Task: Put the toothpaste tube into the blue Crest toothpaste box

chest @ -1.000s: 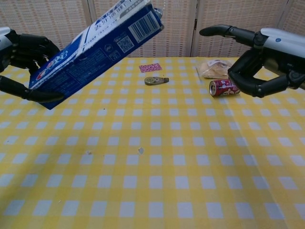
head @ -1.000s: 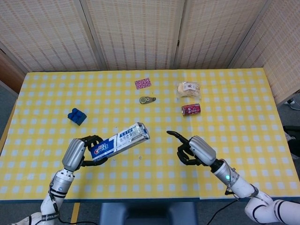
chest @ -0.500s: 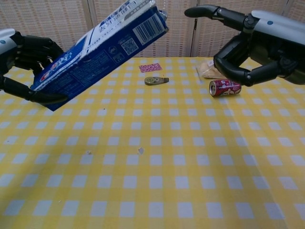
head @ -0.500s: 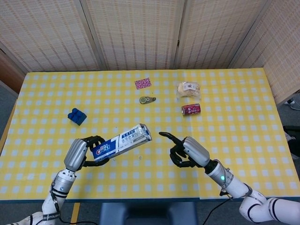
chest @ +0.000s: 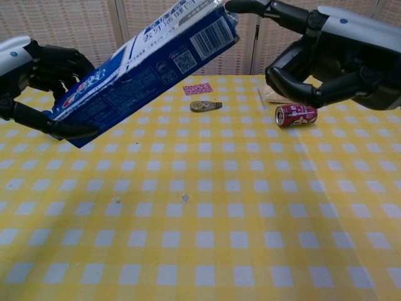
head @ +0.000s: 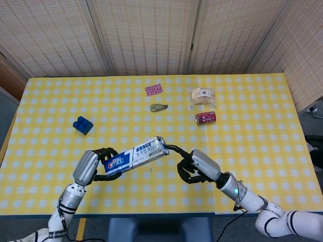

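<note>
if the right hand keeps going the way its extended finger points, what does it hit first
Most likely the upper end of the blue Crest toothpaste box held by the left hand. The right hand has its fingertip right at that end; whether they already touch is unclear.

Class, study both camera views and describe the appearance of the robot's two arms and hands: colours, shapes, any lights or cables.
Each robot hand, left and right, has a smooth silver-grey shell on the back and slim black jointed fingers. The forearms are white and rounded, with dark bands at the wrists. A small green light glows on the right wrist. A black cable runs beside each arm at the bottom of the head view.
</note>
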Available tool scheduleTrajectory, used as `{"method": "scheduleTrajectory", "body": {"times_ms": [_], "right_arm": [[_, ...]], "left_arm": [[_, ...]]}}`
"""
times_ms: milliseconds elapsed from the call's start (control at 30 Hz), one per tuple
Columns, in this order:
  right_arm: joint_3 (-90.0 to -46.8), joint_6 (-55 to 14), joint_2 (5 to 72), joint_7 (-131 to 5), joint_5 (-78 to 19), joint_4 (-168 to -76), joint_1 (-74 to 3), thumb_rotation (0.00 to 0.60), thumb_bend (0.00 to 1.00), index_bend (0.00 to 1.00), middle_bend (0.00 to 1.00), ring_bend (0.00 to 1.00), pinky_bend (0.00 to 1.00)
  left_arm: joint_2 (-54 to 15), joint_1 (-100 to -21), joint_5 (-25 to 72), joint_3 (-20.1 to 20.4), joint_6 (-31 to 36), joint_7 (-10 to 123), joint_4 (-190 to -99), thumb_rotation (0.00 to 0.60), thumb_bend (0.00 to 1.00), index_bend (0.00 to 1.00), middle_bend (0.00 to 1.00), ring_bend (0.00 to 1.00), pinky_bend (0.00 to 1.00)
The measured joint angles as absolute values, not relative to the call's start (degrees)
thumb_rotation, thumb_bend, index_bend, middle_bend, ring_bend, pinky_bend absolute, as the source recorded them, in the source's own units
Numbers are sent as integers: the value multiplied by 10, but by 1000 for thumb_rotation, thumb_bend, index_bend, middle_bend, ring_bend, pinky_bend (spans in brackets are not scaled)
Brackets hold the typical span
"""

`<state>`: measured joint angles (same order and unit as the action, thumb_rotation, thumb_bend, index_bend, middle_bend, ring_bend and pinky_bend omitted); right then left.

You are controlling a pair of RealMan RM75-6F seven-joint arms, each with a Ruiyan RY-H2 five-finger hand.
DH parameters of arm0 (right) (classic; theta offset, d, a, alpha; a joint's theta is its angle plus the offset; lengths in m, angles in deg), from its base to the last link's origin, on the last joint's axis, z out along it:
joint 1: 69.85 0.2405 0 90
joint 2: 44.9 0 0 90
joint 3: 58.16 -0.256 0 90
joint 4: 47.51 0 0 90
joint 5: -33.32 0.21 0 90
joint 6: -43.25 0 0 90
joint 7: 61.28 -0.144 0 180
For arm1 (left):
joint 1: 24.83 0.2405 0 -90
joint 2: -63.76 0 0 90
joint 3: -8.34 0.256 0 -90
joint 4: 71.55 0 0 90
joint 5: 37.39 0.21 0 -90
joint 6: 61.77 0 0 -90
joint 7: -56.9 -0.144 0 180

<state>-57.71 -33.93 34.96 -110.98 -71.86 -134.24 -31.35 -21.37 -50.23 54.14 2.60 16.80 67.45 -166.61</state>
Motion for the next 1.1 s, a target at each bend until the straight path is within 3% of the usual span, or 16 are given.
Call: {"method": "scheduleTrajectory", "body": {"times_ms": [533,1100], "right_arm": [[-561,-370,345,-1139,-732,-1331,-308,600,697,0,846,856,911],[-553,-345,353,-1166,-724,-1317,-291,600,712,0,846,855,911]], "left_arm": [[-214,-501,544,26,174,666,-1672,600,205,626,745,592,674],[-212,-507,550,24,171,666,-1675,600,205,627,745,592,674]]}}
